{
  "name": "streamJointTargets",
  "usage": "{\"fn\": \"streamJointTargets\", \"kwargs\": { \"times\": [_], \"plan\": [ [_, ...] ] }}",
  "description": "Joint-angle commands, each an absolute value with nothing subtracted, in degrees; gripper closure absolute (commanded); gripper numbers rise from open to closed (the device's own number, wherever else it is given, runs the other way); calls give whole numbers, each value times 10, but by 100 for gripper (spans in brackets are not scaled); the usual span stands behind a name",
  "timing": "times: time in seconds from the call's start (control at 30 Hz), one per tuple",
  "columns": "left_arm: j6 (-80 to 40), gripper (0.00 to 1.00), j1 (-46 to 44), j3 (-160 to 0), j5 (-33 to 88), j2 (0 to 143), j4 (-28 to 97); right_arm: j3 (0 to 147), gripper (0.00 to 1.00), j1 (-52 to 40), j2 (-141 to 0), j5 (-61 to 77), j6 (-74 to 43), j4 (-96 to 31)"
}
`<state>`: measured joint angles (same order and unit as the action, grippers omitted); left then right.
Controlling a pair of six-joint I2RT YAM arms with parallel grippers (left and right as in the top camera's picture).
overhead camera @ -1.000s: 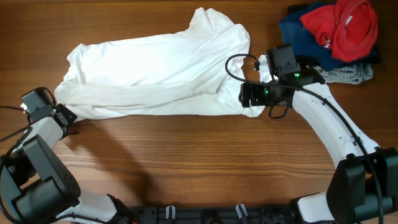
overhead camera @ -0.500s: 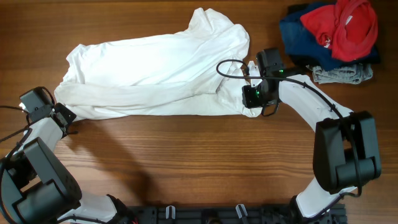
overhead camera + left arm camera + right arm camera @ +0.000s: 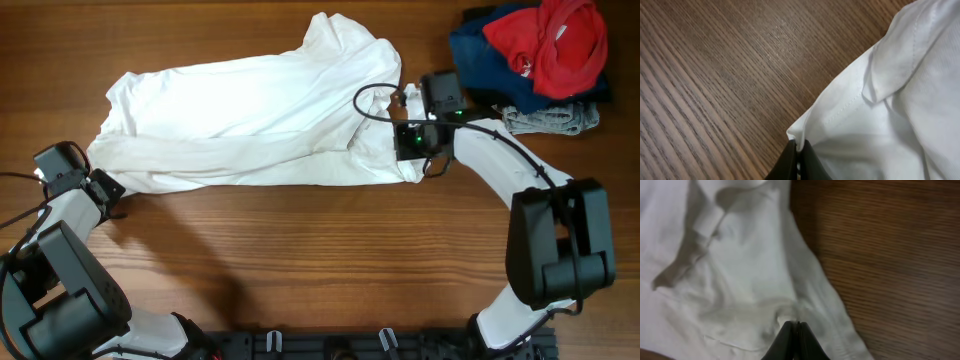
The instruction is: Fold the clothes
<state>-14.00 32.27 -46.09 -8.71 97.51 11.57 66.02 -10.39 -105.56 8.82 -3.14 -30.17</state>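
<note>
The clothes [image 3: 250, 110], a large white T-shirt, lie spread across the back half of the wooden table [image 3: 320, 250]. At the shirt's lower left corner my left gripper [image 3: 113, 190] is shut on the fabric. In the left wrist view its jaws [image 3: 798, 149] pinch a stitched hem corner [image 3: 840, 107] just above the wood. My right gripper [image 3: 405, 160] sits at the shirt's lower right end. The right wrist view shows it [image 3: 798, 325] shut, with a small pucker of white cloth [image 3: 740, 280] caught between its tips.
A heap of other garments sits at the back right corner: a red one [image 3: 555, 40] on top, navy blue [image 3: 480, 55] beneath, grey [image 3: 550, 118] at the front. The right arm [image 3: 500, 170] curves in from the front edge.
My right gripper has shut on the fabric at the shirt's right end and shifted slightly toward the back. The left gripper keeps its grip and has not moved.
</note>
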Motion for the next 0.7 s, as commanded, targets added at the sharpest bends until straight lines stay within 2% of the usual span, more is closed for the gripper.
{"fn": "streamJointTargets", "kwargs": {
  "times": [0.0,0.13,0.2,0.23,0.27,0.3,0.37,0.4,0.5,0.67],
  "plan": [
    [-139,96,325,-460,-87,963,116,659,96,-70,-1067,64,-14,-300],
    [-139,96,325,-460,-87,963,116,659,96,-59,-1067,72,-9,-289],
    [-139,96,325,-460,-86,963,116,660,42,-59,-1067,92,-3,-285],
    [-139,96,325,-460,-86,963,116,663,32,-59,-1067,105,-2,-286],
    [-139,90,325,-460,-86,963,116,667,26,-59,-1066,112,-2,-289],
    [-139,78,325,-460,-86,963,116,674,23,-59,-1065,122,-2,-294],
    [-139,48,325,-461,-86,963,116,699,23,-59,-1059,141,-2,-314],
    [-139,39,325,-462,-83,961,117,716,23,-59,-1055,150,-1,-326],
    [-139,25,325,-465,-53,935,133,778,23,-67,-1045,158,2,-376],
    [-139,19,325,-469,-7,857,185,815,34,-120,-1047,160,5,-412]
  ]
}}
